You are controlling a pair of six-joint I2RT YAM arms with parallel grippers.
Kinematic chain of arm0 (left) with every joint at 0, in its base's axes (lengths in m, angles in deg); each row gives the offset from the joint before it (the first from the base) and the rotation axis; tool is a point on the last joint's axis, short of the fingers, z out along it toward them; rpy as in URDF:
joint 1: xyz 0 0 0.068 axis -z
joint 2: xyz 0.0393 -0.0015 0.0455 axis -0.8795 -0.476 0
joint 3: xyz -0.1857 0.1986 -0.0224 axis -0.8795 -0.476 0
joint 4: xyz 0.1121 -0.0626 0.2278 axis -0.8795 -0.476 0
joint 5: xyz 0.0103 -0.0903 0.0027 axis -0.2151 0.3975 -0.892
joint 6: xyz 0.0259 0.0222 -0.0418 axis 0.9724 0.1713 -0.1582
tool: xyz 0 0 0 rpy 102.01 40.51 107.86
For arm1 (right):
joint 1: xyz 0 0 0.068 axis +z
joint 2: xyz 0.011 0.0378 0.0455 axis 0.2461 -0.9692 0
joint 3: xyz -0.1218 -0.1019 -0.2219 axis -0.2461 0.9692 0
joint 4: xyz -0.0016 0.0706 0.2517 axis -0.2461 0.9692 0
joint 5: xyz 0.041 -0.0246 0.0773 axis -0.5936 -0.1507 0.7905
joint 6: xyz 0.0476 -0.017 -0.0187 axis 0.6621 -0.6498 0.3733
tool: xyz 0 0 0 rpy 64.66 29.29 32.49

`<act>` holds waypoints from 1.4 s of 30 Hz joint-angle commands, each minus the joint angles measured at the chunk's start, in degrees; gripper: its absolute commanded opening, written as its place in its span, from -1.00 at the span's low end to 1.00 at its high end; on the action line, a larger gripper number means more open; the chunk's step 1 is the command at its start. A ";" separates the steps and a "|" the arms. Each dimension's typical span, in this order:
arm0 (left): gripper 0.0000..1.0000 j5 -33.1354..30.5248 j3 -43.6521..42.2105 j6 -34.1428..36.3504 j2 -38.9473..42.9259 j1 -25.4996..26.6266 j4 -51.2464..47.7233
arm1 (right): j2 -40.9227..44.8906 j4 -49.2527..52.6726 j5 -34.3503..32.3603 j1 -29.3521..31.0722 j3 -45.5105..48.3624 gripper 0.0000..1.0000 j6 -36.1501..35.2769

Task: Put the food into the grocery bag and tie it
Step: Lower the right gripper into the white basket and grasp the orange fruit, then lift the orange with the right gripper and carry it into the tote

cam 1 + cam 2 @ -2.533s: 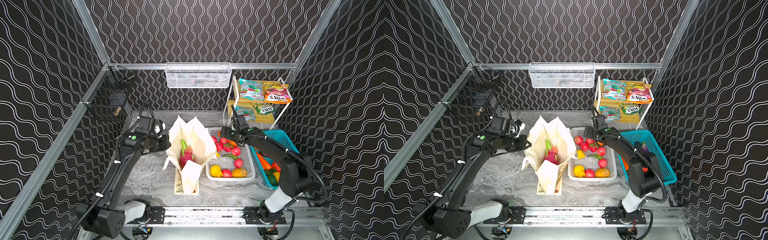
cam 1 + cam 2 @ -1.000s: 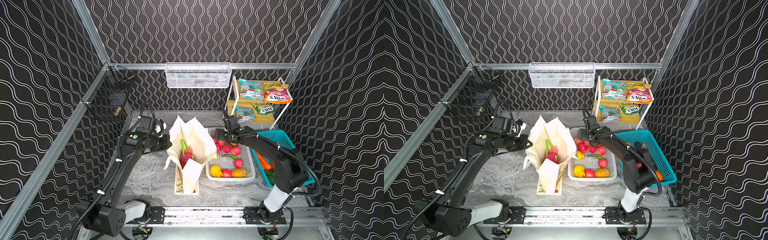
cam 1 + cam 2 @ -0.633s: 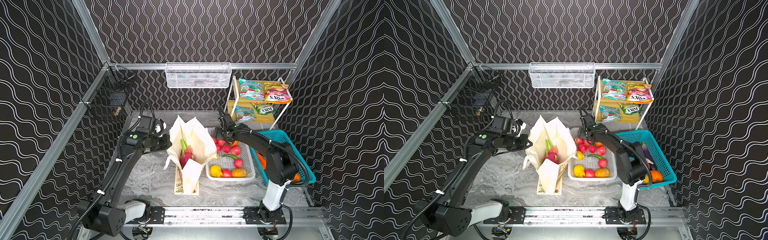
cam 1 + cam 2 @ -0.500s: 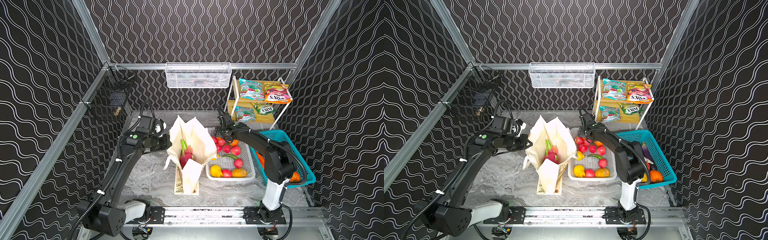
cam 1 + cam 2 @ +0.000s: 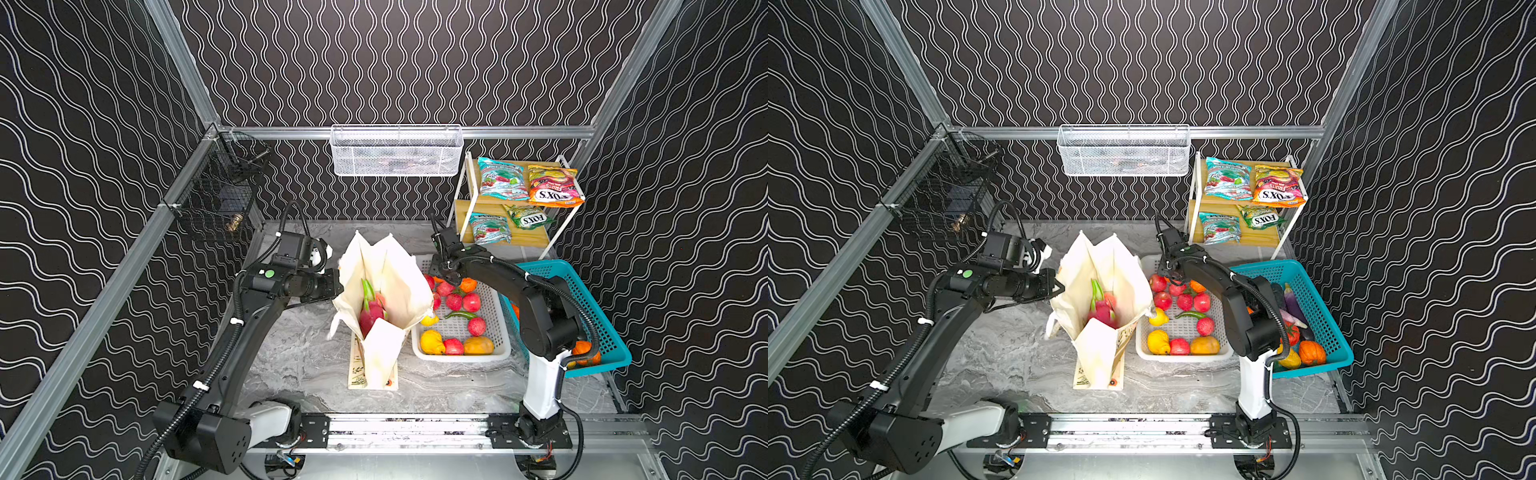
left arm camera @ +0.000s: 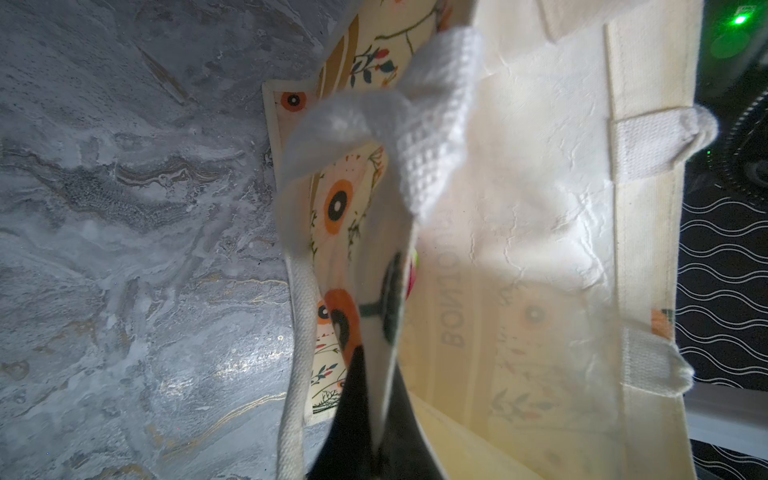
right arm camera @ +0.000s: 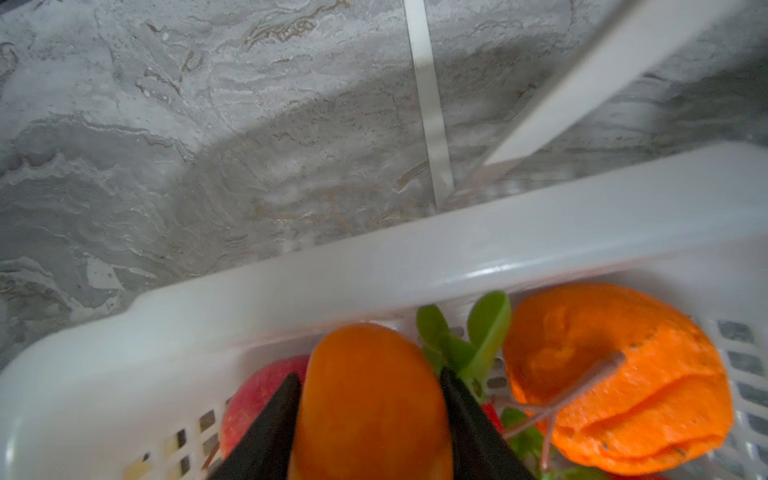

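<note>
The cream grocery bag [image 5: 386,266] [image 5: 1100,262] stands open mid-table, a magenta dragon fruit [image 5: 371,311] inside it. My left gripper [image 5: 338,286] [image 6: 376,365] is shut on the bag's left rim [image 6: 382,316], holding the mouth open. My right gripper [image 5: 446,276] [image 7: 370,374] reaches into the far-left corner of the white basket [image 5: 461,355]. Its jaws press on both sides of a smooth orange fruit [image 7: 370,415]. A crinkled orange [image 7: 615,374] and a red fruit [image 7: 257,386] lie right beside it.
The white basket holds several more red, yellow and green produce pieces. A teal basket [image 5: 598,332] of vegetables stands to its right. Candy packets, teal [image 5: 500,183] and orange [image 5: 552,191], lie on a shelf rack at the back right. A white wire basket [image 5: 397,151] hangs on the back wall.
My right gripper has shifted to the white basket's far-left corner, dropped in and closed its jaws round the orange fruit. The left arm and the bag have stayed put.
</note>
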 commanded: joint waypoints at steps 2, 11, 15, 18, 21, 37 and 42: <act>-1.00 0.17 0.54 0.80 0.14 0.06 -0.32 | 2.28 0.82 -0.20 0.08 0.19 -0.15 0.71; -1.00 -0.23 0.60 0.69 0.29 -0.02 -0.67 | 15.28 2.02 1.04 0.25 4.87 -0.26 1.42; -1.00 -0.41 0.45 0.51 0.22 0.00 -0.73 | 23.93 3.38 2.26 1.36 6.15 -0.27 1.26; -1.00 -0.05 0.12 -0.01 0.22 0.04 -0.38 | 29.62 6.25 3.13 3.16 4.60 -0.27 0.92; -1.00 -0.16 -0.17 -0.37 0.42 0.00 0.04 | 34.48 7.67 4.43 5.79 2.53 -0.27 0.16; -1.00 -0.03 -0.26 -1.07 1.25 0.23 -0.10 | 24.98 1.66 18.35 24.15 -14.91 -0.26 0.89; -1.00 0.21 0.28 -0.86 1.37 0.19 -0.62 | 19.44 1.31 17.98 26.39 -13.84 -0.26 1.01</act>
